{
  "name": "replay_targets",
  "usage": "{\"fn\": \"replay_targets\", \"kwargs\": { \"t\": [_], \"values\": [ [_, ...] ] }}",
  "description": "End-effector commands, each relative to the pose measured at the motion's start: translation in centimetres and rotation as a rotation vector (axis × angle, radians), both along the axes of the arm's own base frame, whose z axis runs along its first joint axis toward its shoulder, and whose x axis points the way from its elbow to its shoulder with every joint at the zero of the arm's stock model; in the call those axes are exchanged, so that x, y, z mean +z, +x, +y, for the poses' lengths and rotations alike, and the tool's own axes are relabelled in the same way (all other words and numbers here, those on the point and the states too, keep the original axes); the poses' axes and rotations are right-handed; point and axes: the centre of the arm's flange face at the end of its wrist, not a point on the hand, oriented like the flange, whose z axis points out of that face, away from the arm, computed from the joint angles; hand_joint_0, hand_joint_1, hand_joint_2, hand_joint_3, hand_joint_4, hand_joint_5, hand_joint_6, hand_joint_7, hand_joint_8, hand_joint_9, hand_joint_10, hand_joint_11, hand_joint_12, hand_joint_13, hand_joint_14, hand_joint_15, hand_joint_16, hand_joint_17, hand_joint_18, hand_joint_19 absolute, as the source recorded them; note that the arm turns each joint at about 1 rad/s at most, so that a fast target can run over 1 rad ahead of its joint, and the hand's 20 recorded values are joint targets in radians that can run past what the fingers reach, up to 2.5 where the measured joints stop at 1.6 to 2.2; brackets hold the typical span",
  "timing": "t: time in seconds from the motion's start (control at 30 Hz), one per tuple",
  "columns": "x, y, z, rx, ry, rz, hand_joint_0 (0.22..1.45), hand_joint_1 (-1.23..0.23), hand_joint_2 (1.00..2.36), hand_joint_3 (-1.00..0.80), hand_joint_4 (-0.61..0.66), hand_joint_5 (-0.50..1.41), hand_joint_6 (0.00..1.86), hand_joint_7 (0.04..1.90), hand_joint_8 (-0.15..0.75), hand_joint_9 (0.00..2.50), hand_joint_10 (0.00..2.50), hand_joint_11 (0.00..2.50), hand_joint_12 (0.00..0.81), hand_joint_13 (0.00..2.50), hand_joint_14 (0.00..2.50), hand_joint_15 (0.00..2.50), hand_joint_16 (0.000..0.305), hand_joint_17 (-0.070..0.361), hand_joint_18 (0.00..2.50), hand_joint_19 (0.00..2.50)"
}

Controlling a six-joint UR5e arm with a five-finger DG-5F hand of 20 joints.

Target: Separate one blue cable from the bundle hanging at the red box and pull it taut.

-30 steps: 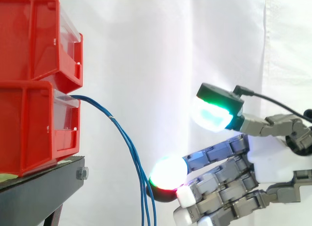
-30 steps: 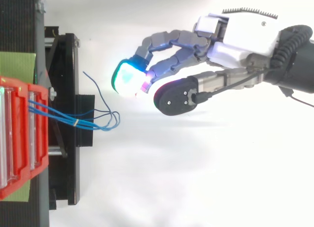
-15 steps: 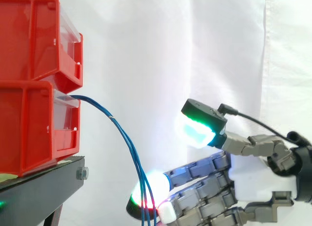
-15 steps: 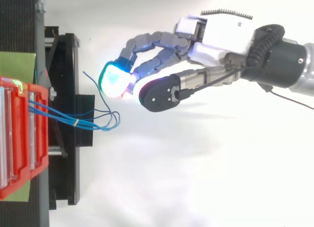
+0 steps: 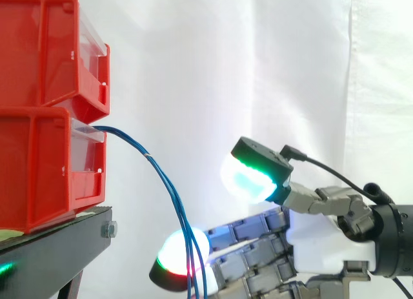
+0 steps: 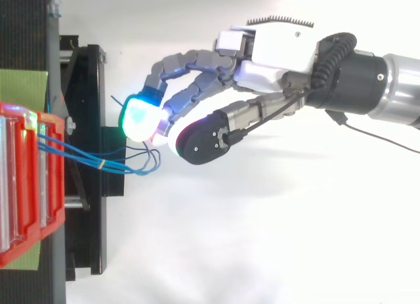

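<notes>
I'm watching the thin blue cable bundle (image 5: 169, 192) leaving the clear front of the lower red plastic bin (image 5: 39, 170), arching out and hanging down past the edge of the black metal stand (image 5: 55, 247). A 2nd red plastic bin (image 5: 45, 47) is sitting on top of the lower one. Seen from above, a small pale band (image 6: 100, 163) is tying the strands together near the bin.

The robot's grey jointed hand (image 6: 275, 48) is extending in from the right, spread wide, fingers lightly bent, thumb standing apart, gripping nothing. In the side view the strands are crossing in front of a white-and-red glowing fingertip (image 5: 171, 259); I can't tell whether they are touching. From above, a green-cyan pad (image 6: 140, 117) is hovering just beside the looped cable ends (image 6: 149, 161) and 1 stray strand (image 6: 117, 104). A green sheet (image 6: 23, 87) is lying under the bins, and a white curtain (image 5: 226, 66) is hanging behind.
</notes>
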Motion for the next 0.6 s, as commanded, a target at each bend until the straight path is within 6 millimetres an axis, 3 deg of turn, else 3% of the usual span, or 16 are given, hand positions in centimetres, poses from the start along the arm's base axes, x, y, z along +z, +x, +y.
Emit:
{"fn": "replay_targets", "kwargs": {
  "t": [0.0, 0.57],
  "values": [
    [0.7, 0.6, 0.1, 0.004, 0.018, -0.037, 0.55, -0.71, 1.0, -0.5, 0.29, -0.17, 0.5, 0.96, 0.29, 0.81, 0.02, 0.56, 0.321, 0.7, 0.01, 0.39, 0.037, 0.084, 0.49, 0.46],
    [1.4, 1.3, 1.4, 0.019, 0.055, -0.1, 0.57, -0.73, 1.0, -0.5, 0.28, -0.17, 0.5, 0.97, 0.282, 0.81, 0.02, 0.55, 0.317, 0.72, 0.01, 0.4, 0.036, 0.08, 0.5, 0.47]
  ]
}}
